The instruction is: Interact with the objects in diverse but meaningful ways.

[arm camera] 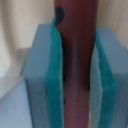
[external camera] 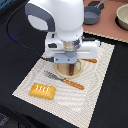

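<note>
A: Sausage (external camera: 73, 69), brown and rod-shaped, lies flat under the white robot arm's gripper (external camera: 70, 64) in the exterior view, over a round tan plate (external camera: 62, 70) on the pale woven placemat (external camera: 95, 95).

B: What else lies on that mat?

A: A golden scored bread loaf (external camera: 43, 90) sits near the mat's corner on the exterior view's left. A fork with an orange handle (external camera: 64, 80) lies between the loaf and the plate, and another orange-handled utensil (external camera: 90, 60) shows just beside the gripper on the exterior view's right. Well apart, on the brown surface beyond the mat, stands a grey one-handled pot (external camera: 92, 15), with a beige bowl (external camera: 122, 16) near it at the frame's edge.

B: And the wrist view?

A: There the brown sausage (arm camera: 77, 60) fills the gap between two blue-grey fingers with teal pads (arm camera: 54, 80). The pads touch it on both sides, so the jaws are pinching the sausage. A dark spot marks one end of it. Behind, all is pale and blurred; I cannot tell what it is.
</note>
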